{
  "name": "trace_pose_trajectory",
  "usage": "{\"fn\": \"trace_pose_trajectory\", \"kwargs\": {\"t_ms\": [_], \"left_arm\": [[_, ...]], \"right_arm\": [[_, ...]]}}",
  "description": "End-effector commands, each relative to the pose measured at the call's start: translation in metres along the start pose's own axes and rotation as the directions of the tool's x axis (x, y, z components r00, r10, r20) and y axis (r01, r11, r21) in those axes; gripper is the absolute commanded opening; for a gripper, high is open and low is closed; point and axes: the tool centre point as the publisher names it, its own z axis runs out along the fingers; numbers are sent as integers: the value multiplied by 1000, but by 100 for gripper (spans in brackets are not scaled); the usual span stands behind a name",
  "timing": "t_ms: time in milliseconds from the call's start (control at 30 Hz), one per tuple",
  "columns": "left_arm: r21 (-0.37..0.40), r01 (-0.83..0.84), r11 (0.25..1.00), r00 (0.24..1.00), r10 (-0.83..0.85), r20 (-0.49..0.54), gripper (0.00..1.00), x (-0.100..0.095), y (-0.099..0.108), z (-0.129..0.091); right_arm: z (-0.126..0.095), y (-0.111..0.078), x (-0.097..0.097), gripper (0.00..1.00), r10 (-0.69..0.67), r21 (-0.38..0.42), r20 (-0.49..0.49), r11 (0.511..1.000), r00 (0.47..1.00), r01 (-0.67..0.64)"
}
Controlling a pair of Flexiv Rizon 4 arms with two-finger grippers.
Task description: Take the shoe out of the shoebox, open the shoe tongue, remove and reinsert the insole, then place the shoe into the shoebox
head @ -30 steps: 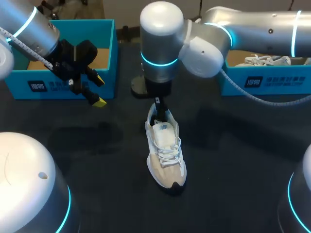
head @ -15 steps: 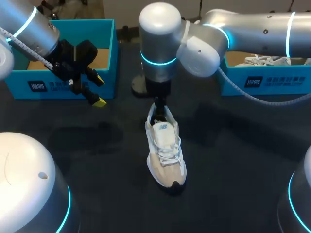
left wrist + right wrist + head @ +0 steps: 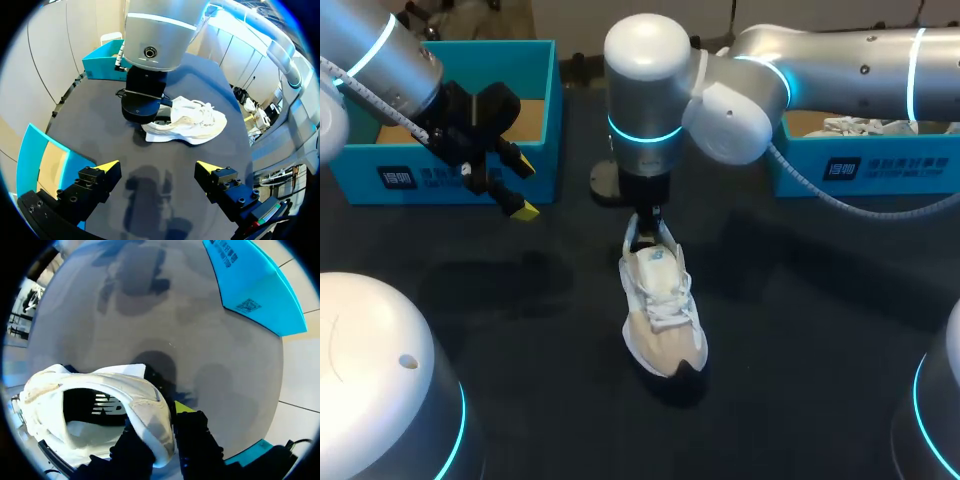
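Right gripper (image 3: 160,430): I am pinching the heel collar of the shoe (image 3: 663,310). One finger is sitting inside the opening and the other, its yellow tip showing, is pressing on the outside of the heel. The fingers are standing only narrowly apart, with the padded collar squeezed between them.

Shoe: white and beige, standing sole-down on the dark table (image 3: 520,300) near its middle, with the toe pointing toward me and the heel directly under my right wrist. The laces are lying across the tongue. The insole is lying inside the opening. I cannot tell whether the heel is touching the table or hanging just above it.

Left gripper (image 3: 157,166): I am holding it wide apart with nothing between the fingers. It is hovering above the table just in front of the left shoebox (image 3: 470,175), well apart from the shoe.

Right shoebox (image 3: 890,165): sitting at the far right of the table, behind my right arm, with a second shoe (image 3: 865,125) lying in it.
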Motion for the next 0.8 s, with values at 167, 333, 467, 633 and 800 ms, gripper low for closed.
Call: {"fn": "trace_pose_trajectory", "kwargs": {"t_ms": [167,333,467,633,800], "left_arm": [[-2,1,1000,1000,-1,1,100,1,0,-1],[-2,1,1000,1000,-1,1,100,1,0,-1],[-2,1,1000,1000,-1,1,100,1,0,-1],[-2,1,1000,1000,-1,1,100,1,0,-1],[-2,1,1000,1000,-1,1,100,1,0,-1]], "right_arm": [[-37,-4,4,0,57,13,-6,998,998,-57],[-71,-9,3,0,71,47,-14,996,997,-70],[-101,-17,-2,0,80,45,-14,996,997,-80],[-140,-31,-12,0,76,20,17,997,997,-76],[-171,-42,-23,0,56,34,26,998,998,-57]]}}
